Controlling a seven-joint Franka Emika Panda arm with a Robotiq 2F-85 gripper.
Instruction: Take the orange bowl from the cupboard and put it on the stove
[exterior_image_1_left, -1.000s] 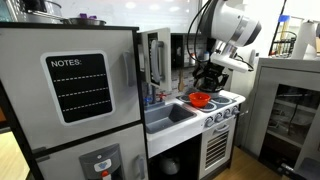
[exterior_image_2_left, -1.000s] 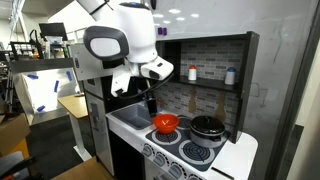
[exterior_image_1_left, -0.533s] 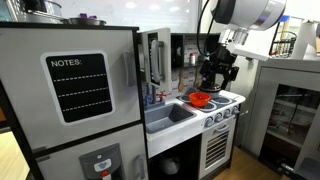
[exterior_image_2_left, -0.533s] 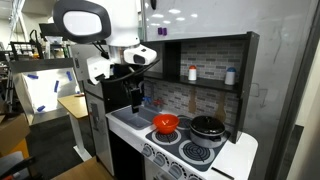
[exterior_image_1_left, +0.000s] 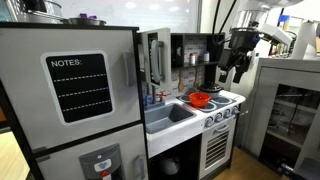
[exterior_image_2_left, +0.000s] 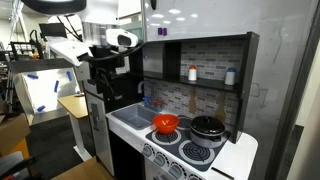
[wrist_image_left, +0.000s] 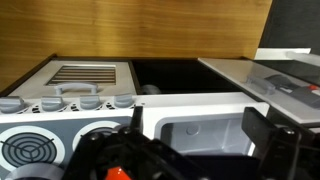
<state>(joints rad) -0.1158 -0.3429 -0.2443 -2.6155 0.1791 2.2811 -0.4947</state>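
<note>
The orange bowl (exterior_image_1_left: 200, 99) sits upright on a front burner of the white stove (exterior_image_1_left: 226, 103), in both exterior views (exterior_image_2_left: 166, 123). A sliver of it shows at the bottom of the wrist view (wrist_image_left: 120, 172). My gripper (exterior_image_1_left: 236, 70) is open and empty. It hangs in the air, well above the stove (exterior_image_2_left: 190, 152) and apart from the bowl, and it also shows in an exterior view (exterior_image_2_left: 101, 92). In the wrist view the two fingers (wrist_image_left: 197, 126) frame the grey sink (wrist_image_left: 200, 135). The cupboard (exterior_image_2_left: 212, 62) stands open behind the stove, with small bottles on its shelf.
A black pot (exterior_image_2_left: 208, 127) sits on the burner behind the bowl. The sink basin (exterior_image_1_left: 165, 117) lies beside the stove. The tall grey fridge with the NOTES chalkboard (exterior_image_1_left: 78, 87) stands past the sink. The narrow cupboard door (exterior_image_1_left: 156, 58) hangs open.
My gripper has risen and swung away from the bowl. The bowl has stayed on the burner.
</note>
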